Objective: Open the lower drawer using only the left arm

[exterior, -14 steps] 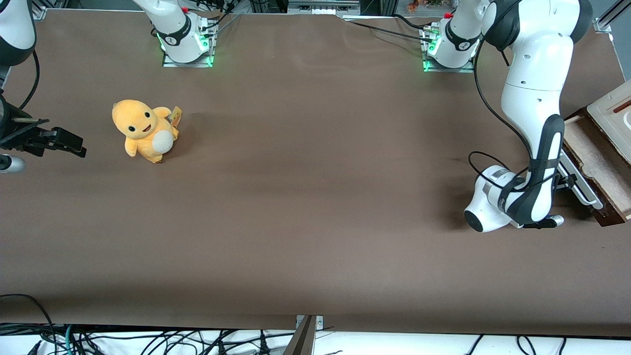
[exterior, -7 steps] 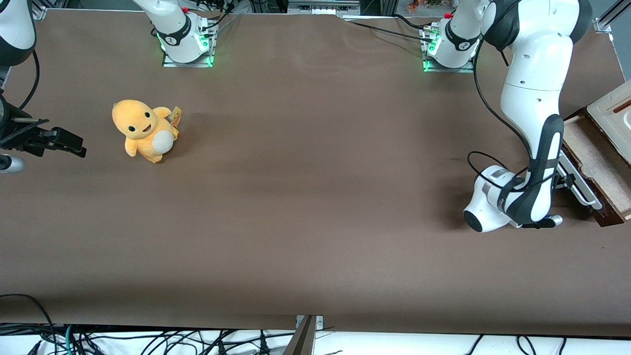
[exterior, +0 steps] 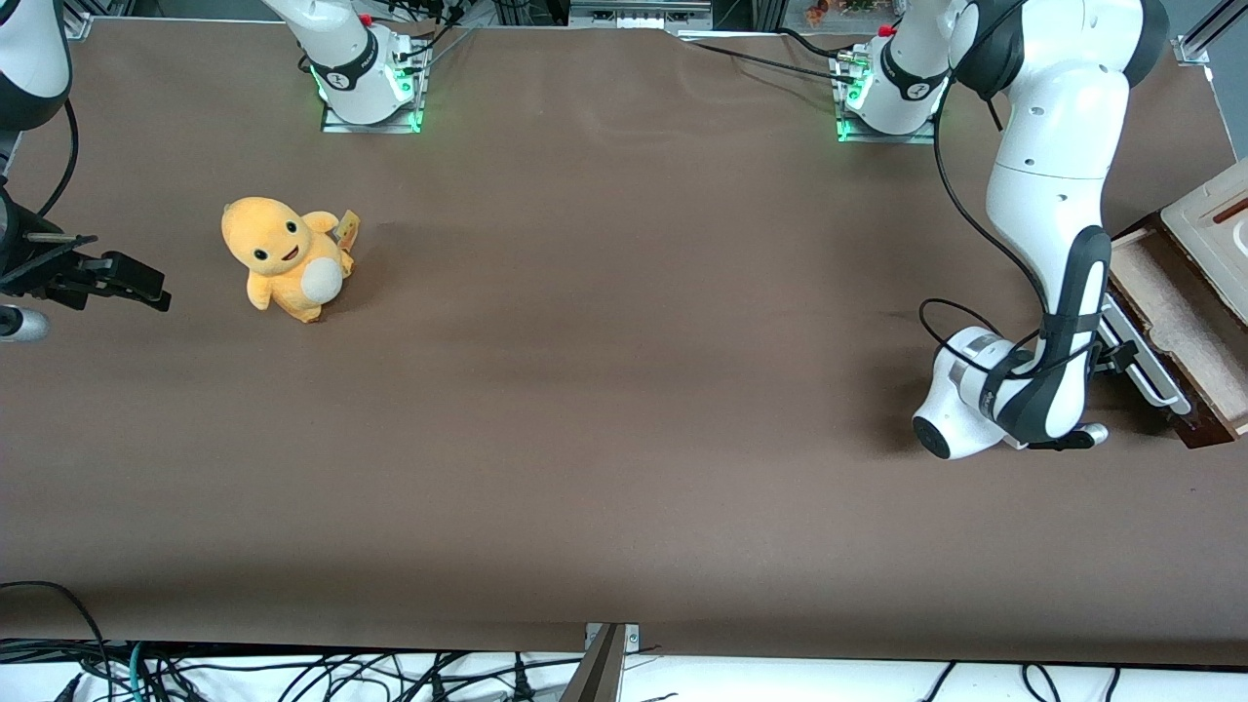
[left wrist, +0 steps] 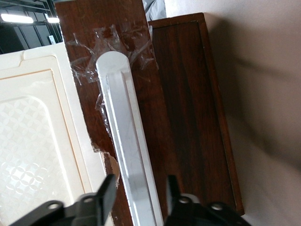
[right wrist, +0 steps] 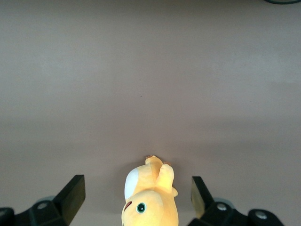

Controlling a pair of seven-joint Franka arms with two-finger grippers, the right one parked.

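Observation:
The lower drawer (exterior: pixel 1173 317) lies at the working arm's end of the table, pulled partly out, so its pale beige inside shows. Its dark brown front (left wrist: pixel 94 19) carries a long white handle (left wrist: pixel 123 136), taped on at one end. The left arm (exterior: pixel 1048 195) bends down low in front of the drawer. My gripper (exterior: pixel 1121 359) (left wrist: pixel 138 190) is at the handle (exterior: pixel 1146 369), one black finger on each side of the bar, partly open.
A cream framed panel (exterior: pixel 1214 229) (left wrist: pixel 33 141) sits above the drawer. A yellow plush toy (exterior: pixel 283 258) (right wrist: pixel 150 200) stands toward the parked arm's end of the brown table (exterior: pixel 624 409). Both arm bases (exterior: pixel 882 93) are bolted at the table edge farthest from the camera.
The left arm's wrist has barely moved, while its gripper has opened wider; the drawer front is where it was.

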